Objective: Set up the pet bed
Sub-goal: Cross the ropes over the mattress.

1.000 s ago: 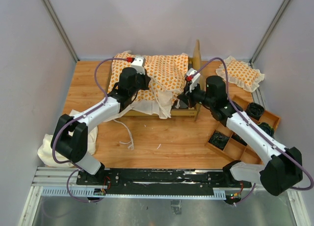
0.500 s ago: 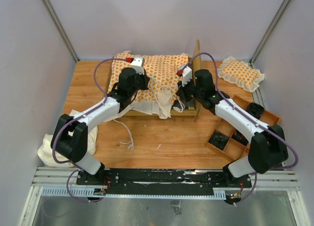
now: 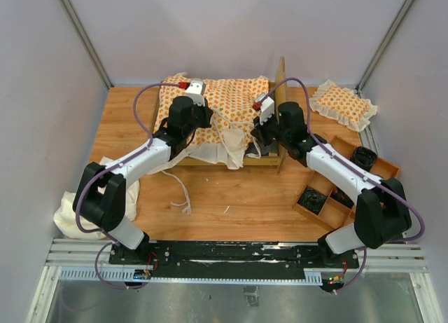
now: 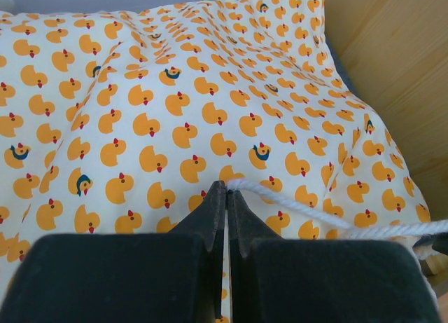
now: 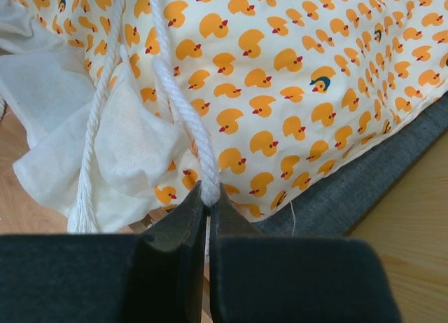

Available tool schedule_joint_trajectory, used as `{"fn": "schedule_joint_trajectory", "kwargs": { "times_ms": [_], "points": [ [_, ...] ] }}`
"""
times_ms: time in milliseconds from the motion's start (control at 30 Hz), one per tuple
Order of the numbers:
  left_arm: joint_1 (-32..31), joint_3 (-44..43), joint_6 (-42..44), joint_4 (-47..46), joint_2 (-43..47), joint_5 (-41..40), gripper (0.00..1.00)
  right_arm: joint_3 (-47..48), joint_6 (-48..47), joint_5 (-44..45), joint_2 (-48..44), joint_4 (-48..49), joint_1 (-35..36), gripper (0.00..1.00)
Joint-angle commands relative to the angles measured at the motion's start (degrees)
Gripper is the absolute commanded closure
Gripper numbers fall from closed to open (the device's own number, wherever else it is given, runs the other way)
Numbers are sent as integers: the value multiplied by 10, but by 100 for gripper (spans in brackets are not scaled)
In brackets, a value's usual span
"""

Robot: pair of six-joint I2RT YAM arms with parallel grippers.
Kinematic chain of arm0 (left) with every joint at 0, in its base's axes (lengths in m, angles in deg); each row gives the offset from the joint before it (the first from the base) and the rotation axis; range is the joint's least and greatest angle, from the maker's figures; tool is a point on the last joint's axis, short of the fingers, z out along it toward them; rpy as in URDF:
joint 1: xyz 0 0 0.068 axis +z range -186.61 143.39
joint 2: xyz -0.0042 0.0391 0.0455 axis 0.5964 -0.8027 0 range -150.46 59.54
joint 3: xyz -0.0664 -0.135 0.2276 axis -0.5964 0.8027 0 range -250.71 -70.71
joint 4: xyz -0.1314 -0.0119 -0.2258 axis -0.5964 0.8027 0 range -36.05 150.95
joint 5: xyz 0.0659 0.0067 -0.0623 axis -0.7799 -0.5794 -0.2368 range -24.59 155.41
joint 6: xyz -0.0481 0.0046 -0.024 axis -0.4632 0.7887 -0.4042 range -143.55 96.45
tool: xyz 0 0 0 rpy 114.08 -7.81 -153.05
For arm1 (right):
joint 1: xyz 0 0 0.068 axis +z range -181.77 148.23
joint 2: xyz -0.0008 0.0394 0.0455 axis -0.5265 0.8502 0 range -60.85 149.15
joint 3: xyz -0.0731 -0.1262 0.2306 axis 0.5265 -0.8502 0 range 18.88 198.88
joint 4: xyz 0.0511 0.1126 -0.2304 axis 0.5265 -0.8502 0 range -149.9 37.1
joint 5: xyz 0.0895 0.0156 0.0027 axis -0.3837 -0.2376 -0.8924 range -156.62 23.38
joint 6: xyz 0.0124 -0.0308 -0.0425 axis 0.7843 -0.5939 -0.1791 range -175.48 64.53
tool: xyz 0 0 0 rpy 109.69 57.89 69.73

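- Left gripper: clamped shut on white tie string, over cushion.
- Right gripper: pinching tie string at cushion's ruffled edge.
- Bare tabletop: fronts bed frame.

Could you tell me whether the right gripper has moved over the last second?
Yes. In the top view the right gripper, shut on a tie string, has shifted left, away from the small pillow at the far right.

The left gripper pinches a white tie string over the duck-patterned cushion; the light-wood frame stands at the right.
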Motion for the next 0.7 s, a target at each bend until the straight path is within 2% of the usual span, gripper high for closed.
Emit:
{"fn": "schedule_joint_trajectory", "kwargs": {
  "times_ms": [0,167,333,533,667],
  "points": [
    [6,1,1,-20,-5,0,100,-44,12,17,-30,38,-11,100],
    [6,0,-4,-21,-4,4,100,-61,6,68,-47,96,-11,100],
    [6,1,-4,-18,-1,2,100,-34,4,65,-59,56,-10,100],
    [6,2,-1,-16,2,-2,100,-93,13,50,-99,50,-6,100],
    [7,4,-6,-19,1,2,100,-91,-3,119,-114,60,-7,100]
  ]
}}
